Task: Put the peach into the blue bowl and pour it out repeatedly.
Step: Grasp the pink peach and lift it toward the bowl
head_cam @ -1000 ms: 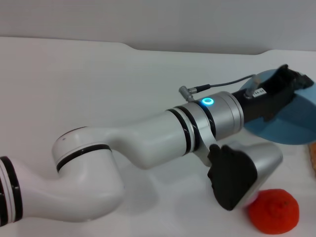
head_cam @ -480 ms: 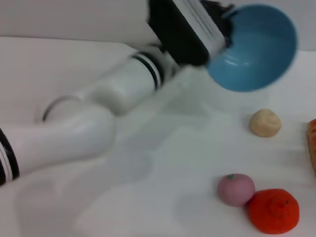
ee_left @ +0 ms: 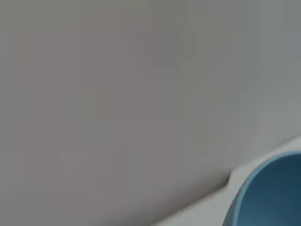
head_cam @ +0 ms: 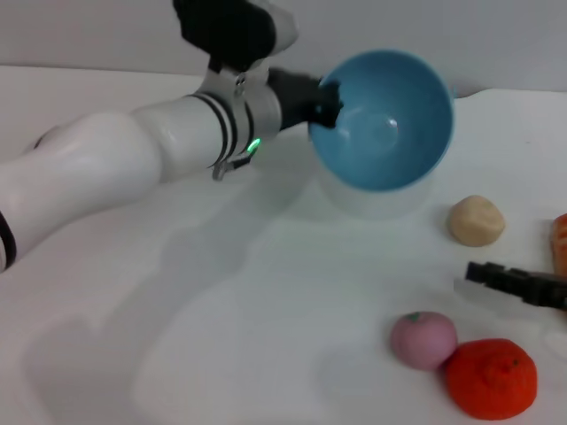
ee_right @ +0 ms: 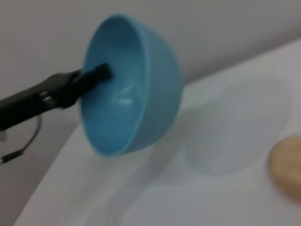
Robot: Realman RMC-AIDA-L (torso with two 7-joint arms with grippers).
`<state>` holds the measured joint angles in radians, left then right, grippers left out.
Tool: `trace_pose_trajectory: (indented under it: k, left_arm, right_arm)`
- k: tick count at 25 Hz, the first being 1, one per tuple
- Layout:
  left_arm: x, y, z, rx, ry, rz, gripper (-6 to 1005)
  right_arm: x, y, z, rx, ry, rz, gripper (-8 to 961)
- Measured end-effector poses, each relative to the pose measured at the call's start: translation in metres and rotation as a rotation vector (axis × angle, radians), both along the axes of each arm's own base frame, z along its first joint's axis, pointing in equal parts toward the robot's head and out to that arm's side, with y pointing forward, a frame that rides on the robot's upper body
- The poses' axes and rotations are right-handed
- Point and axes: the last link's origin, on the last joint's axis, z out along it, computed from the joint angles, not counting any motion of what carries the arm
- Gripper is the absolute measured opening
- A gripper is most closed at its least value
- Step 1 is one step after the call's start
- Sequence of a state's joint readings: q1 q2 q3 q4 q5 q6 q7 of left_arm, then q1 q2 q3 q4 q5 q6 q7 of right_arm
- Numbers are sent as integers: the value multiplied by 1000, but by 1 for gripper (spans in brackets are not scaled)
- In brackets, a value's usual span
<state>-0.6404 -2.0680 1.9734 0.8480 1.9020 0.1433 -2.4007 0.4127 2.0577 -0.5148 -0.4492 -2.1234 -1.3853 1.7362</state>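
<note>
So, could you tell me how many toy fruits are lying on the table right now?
3 whole ones: the peach at the front, the orange-red fruit touching it, and the beige ball farther back. A fourth orange item is cut off by the right edge.

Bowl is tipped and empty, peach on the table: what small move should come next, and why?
Probably the left pincer, shut on the rim of the blue bowl, should level the bowl and lower it. It hangs tilted and empty, while the peach lies beside the orange fruit, near the right pincer.
</note>
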Motion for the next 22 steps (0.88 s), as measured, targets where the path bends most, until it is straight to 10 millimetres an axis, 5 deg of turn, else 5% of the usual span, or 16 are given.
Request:
trace_pose_trajectory:
  k: [10, 22]
  left_arm:
    - [-18, -10, -9, -42, -14, 79, -1]
    - [-22, -14, -12, -51, -14, 89, -2]
  right_arm:
    - [-20, 8, -32, -197, -46, 17, 532]
    - [-13, -5, -43, -297, -76, -59, 529]
